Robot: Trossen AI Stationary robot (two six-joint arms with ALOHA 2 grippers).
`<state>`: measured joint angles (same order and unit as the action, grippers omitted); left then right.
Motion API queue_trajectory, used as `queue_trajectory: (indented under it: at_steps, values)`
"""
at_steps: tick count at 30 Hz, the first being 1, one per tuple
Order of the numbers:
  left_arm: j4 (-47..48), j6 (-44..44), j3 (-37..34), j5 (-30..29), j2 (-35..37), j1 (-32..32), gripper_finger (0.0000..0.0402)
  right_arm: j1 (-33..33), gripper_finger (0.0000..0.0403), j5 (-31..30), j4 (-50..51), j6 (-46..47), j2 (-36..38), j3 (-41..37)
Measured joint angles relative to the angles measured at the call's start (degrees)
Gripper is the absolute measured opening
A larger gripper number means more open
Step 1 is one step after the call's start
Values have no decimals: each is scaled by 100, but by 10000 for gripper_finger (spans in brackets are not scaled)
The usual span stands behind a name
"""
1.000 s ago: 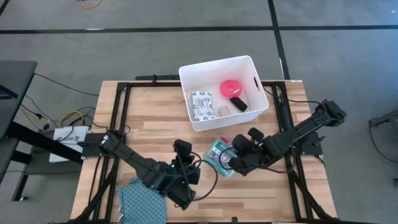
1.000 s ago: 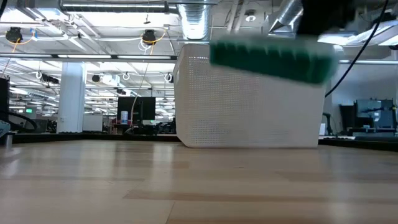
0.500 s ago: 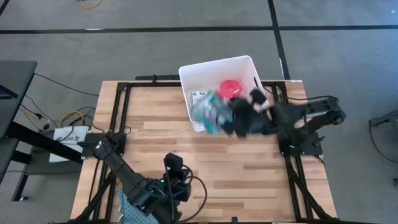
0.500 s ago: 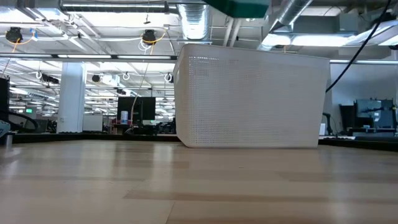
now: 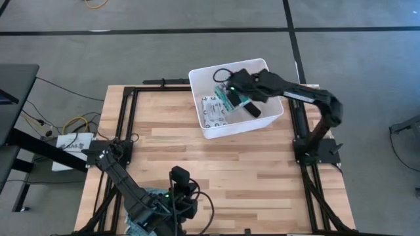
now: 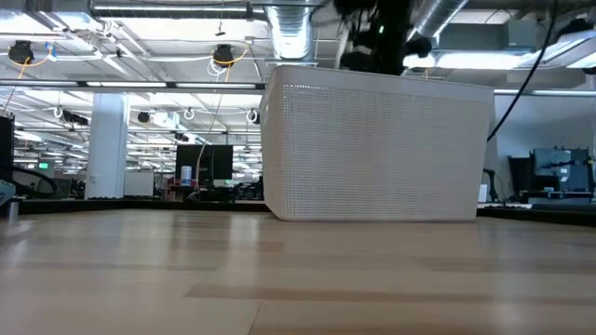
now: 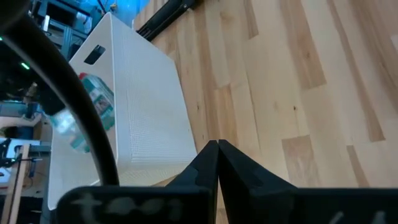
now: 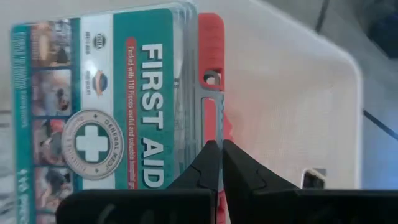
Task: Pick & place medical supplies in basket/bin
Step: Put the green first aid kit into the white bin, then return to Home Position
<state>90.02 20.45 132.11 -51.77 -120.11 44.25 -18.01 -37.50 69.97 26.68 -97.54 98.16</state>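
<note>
high view is showing you mid-placement: your right gripper (image 5: 231, 94) is reaching over the white tub (image 5: 205, 125), carrying the green-and-red first aid pack (image 5: 229, 96) above the tub's inner area. right wrist view is confirming the hold, with the two dark fingers (image 8: 210, 163) pinching together on the pack's (image 8: 118, 106) edge and the pack's printed face turned toward the camera, the tub's wall (image 8: 292, 118) and handle slot lying beyond it. whether the pack is hanging clear of the tub floor or touching it, you cannot tell from these views.

inside the tub, the flat white patterned packet (image 5: 212, 110) is lying near the side closest to your left arm, and a small black piece (image 5: 252, 109) is showing just beside the gripper; the arm is covering whatever else is in there.

your left gripper (image 7: 217, 163) is waiting high above the near edge of the table (image 5: 262, 170), fingers pressed together on nothing, well apart from the tub.

judging by this, the step in hand is the drop. the next move is calling for you to lower a little over a free patch beside the white packet, then part the fingers and lift straight up so the pack is not snagging the rim.
</note>
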Motion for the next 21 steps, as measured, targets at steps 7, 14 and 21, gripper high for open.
queue_trajectory:
  at_steps: [7, 14, 21]
  values:
    - [-1, 257, -1, 35, 0, 2, 0, -450, 26, 617, 115, -121, -905, 1]
    - [-2, 427, 0, 37, 0, 0, 0, -649, 69, 709, 735, -433, -1377, 3]
    - [-3, 673, 0, -170, 0, -17, 0, -650, 101, 761, 1137, -895, -1245, 269]
